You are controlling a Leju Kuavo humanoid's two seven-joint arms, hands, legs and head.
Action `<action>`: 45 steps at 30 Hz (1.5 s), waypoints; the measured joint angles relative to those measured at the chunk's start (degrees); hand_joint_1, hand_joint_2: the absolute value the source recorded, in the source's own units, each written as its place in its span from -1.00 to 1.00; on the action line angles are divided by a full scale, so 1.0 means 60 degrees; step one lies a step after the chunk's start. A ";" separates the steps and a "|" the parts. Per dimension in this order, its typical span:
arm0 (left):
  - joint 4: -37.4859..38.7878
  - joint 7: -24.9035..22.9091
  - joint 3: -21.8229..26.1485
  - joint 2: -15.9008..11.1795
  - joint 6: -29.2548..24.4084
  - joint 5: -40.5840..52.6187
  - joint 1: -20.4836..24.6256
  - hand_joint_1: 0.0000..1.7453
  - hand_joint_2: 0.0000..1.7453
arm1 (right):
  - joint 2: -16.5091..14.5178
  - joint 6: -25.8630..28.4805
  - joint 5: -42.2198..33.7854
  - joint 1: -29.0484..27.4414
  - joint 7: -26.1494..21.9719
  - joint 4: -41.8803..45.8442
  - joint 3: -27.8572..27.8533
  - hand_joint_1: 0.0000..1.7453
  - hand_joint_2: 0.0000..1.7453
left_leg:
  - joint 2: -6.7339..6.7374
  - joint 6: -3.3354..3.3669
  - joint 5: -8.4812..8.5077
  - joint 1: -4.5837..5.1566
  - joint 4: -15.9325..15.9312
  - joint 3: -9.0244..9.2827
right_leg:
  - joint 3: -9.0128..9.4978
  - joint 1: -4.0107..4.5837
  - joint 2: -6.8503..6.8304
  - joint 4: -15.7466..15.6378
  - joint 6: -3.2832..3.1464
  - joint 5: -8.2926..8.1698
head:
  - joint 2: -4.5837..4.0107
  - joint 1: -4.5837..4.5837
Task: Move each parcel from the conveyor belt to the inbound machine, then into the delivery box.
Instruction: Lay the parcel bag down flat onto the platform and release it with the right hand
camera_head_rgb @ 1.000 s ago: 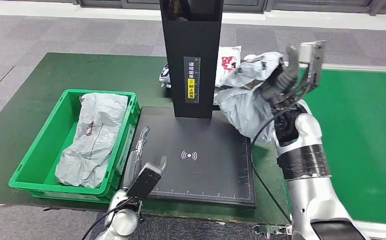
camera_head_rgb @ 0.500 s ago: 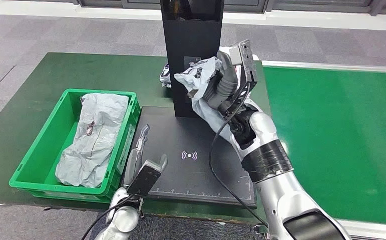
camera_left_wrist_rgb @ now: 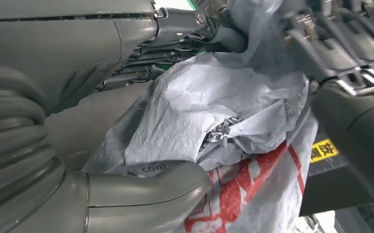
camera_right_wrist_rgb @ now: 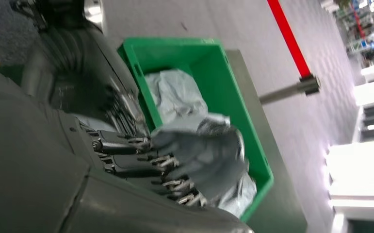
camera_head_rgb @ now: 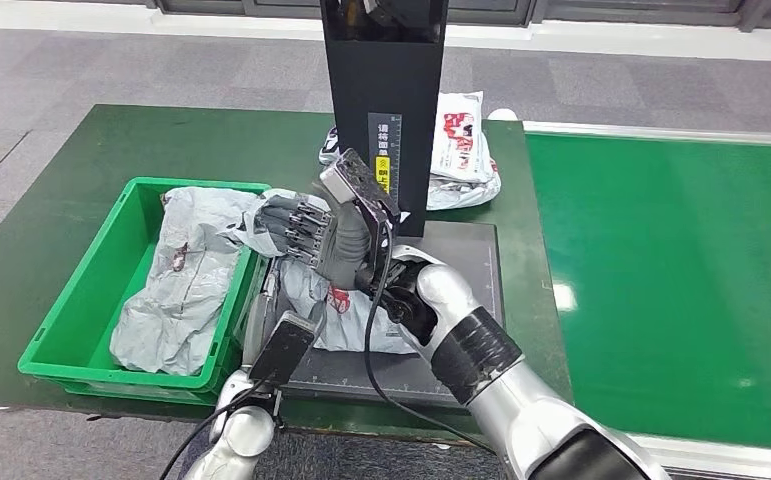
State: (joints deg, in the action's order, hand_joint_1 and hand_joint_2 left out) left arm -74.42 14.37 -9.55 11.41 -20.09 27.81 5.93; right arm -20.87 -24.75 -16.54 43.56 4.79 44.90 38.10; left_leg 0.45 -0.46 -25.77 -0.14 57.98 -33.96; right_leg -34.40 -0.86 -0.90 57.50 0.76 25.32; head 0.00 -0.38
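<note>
- The grey parcel (camera_head_rgb: 333, 310) hangs from the right hand (camera_head_rgb: 313, 232), its upper edge bunched in the fingers and its lower part draped onto the black scanner plate (camera_head_rgb: 461, 262) just below the hand
- It is a soft, crumpled poly mailer with red print and a patch of barcode; the left wrist view shows it slack and folded, so it will likely sag and swing
- The right hand is closed on the parcel's crumpled top, fingers pressed together around the film
- Risk: the grip takes in only a fold of slippery film, so the bag could slide out short of the green delivery box (camera_head_rgb: 78, 301), which sits just beyond the fingertips
- Risk: the trailing end could catch on the box's near wall or on the left hand (camera_head_rgb: 279, 350), which hovers just under the parcel; whether that hand is spread or curled I cannot tell
- Another grey parcel (camera_head_rgb: 189, 275) already lies in the box
</note>
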 joint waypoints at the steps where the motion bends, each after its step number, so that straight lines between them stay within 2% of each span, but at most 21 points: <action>1: 0.0003 -0.0007 0.0015 -0.0009 -0.0023 0.0010 0.0001 -1.00 1.00 | -0.0001 0.0005 -0.0081 -0.0027 -0.0028 -0.0007 0.0168 -1.00 -1.00 | 0.0000 0.0000 0.0000 0.0000 0.0000 0.0000 | 0.0000 0.0000 0.0000 -0.0001 0.0000 0.0000 | 0.0000 0.0001; 5: 0.0001 -0.0030 0.0037 -0.0056 -0.0068 0.0035 -0.0006 -1.00 1.00 | 0.0001 0.0191 -0.0345 -0.0142 -0.0161 -0.0056 0.0746 -1.00 -1.00 | 0.0000 0.0000 0.0000 0.0001 0.0001 -0.0001 | 0.0000 -0.0001 -0.0001 -0.0005 0.0000 -0.0001 | 0.0000 0.0001; 9: 0.0080 -0.0112 0.0046 -0.0113 -0.0088 0.0017 0.0015 -1.00 1.00 | 0.0005 0.0000 -0.0518 -0.0111 -0.0220 -0.0460 0.1085 -1.00 -1.00 | 0.0001 0.0000 0.0000 0.0001 0.0002 0.0000 | 0.0000 -0.0001 -0.0001 -0.0005 0.0000 -0.0001 | 0.0000 -0.0001; 14: 0.0320 -0.0320 0.0053 -0.0180 -0.0171 0.0043 0.0074 -1.00 1.00 | 0.0096 -0.0178 0.0687 -0.0037 -0.0522 -0.1065 0.1698 -1.00 -1.00 | 0.0002 0.0000 0.0000 0.0001 0.0002 0.0001 | -0.0003 0.0000 0.0001 -0.0005 -0.0001 -0.0002 | 0.0000 0.0001; 17: 0.0444 -0.0439 0.0060 -0.0216 -0.0164 0.0179 0.0097 -0.85 1.00 | 0.0267 -0.0127 0.1363 -0.0029 -0.0760 -0.1248 0.2107 -1.00 -1.00 | 0.0002 0.0000 0.0000 0.0001 0.0002 0.0000 | -0.0004 0.0000 0.0001 -0.0005 -0.0001 -0.0002 | 0.0000 0.0000; 20: 0.0466 -0.0486 0.0069 -0.0231 -0.0150 0.0310 0.0070 -0.26 1.00 | 0.0528 -0.0051 0.1628 -0.0047 -0.0958 -0.1268 0.2254 -1.00 -1.00 | 0.0002 0.0000 0.0000 0.0001 0.0003 0.0000 | -0.0003 -0.0001 0.0001 -0.0006 -0.0001 -0.0002 | 0.0000 0.0000; 21: 0.0466 -0.0494 0.0075 -0.0235 -0.0148 0.0344 0.0060 0.19 1.00 | 0.0607 -0.0021 0.1680 -0.0055 -0.0985 -0.1268 0.2274 -1.00 -1.00 | 0.0002 0.0000 0.0000 0.0001 0.0003 0.0000 | -0.0003 -0.0001 0.0002 -0.0007 -0.0001 -0.0002 | 0.0000 0.0000; 24: 0.0459 -0.0511 0.0109 -0.0243 -0.0146 0.0385 0.0053 1.00 1.00 | 0.0795 0.0062 0.1758 -0.0112 -0.0993 -0.1266 0.2293 -1.00 -1.00 | 0.0001 0.0000 -0.0001 0.0002 0.0004 0.0000 | -0.0001 -0.0001 0.0001 -0.0009 0.0000 -0.0002 | 0.0000 0.0001; 28: 0.0338 -0.0622 0.0212 -0.0252 -0.0148 0.0612 -0.0025 1.00 1.00 | 0.1095 0.0652 0.2363 -0.0371 -0.1041 -0.0925 0.2278 -1.00 -1.00 | 0.0000 0.0000 -0.0001 0.0001 0.0004 0.0002 | 0.0000 0.0000 0.0000 -0.0009 -0.0001 -0.0003 | 0.0000 -0.0002; 32: -0.0167 -0.0718 0.0506 -0.0262 -0.0112 0.0914 -0.0478 1.00 1.00 | 0.1828 0.1424 0.3423 -0.1326 -0.1037 0.0909 0.1810 -1.00 -1.00 | 0.0000 -0.0004 -0.0009 0.0001 0.0004 0.0000 | -0.0003 0.0000 0.0000 -0.0011 -0.0001 -0.0001 | 0.0000 0.0000; 37: -0.0675 -0.0726 0.0827 -0.0261 0.0007 0.1072 -0.0908 1.00 1.00 | 0.2516 0.1454 0.4000 -0.2403 -0.0966 0.3125 0.0748 -1.00 -1.00 | 0.0004 -0.0005 -0.0022 0.0002 0.0004 -0.0003 | -0.0005 0.0000 0.0004 -0.0018 0.0000 0.0003 | 0.0000 0.0001; 41: -0.0857 -0.0727 0.0902 -0.0236 0.0032 0.1077 -0.1015 1.00 1.00 | 0.2758 0.1447 0.4124 -0.2795 -0.0995 0.4034 0.0301 -1.00 -1.00 | 0.0026 -0.0007 -0.0022 0.0001 0.0003 0.0001 | -0.0011 0.0001 0.0017 -0.0018 -0.0002 0.0002 | 0.0000 0.0000; 45: -0.0945 -0.0723 0.0975 -0.0197 0.0080 0.1211 -0.1055 1.00 1.00 | 0.2924 0.1732 0.4244 -0.3361 -0.1419 0.4982 -0.0262 -1.00 -1.00 | 0.0023 -0.0010 -0.0019 0.0000 0.0004 0.0004 | -0.0010 0.0003 0.0018 -0.0017 -0.0003 0.0000 | 0.0000 0.0000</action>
State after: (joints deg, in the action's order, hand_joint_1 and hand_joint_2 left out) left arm -80.09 10.03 -3.69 10.23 -19.61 35.07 -0.40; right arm -3.32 -14.36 8.92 23.39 -3.72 74.80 36.53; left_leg 0.59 -0.52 -25.88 -0.14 58.00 -33.93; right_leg -34.46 -0.84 -0.80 57.40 0.74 25.32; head 0.00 -0.38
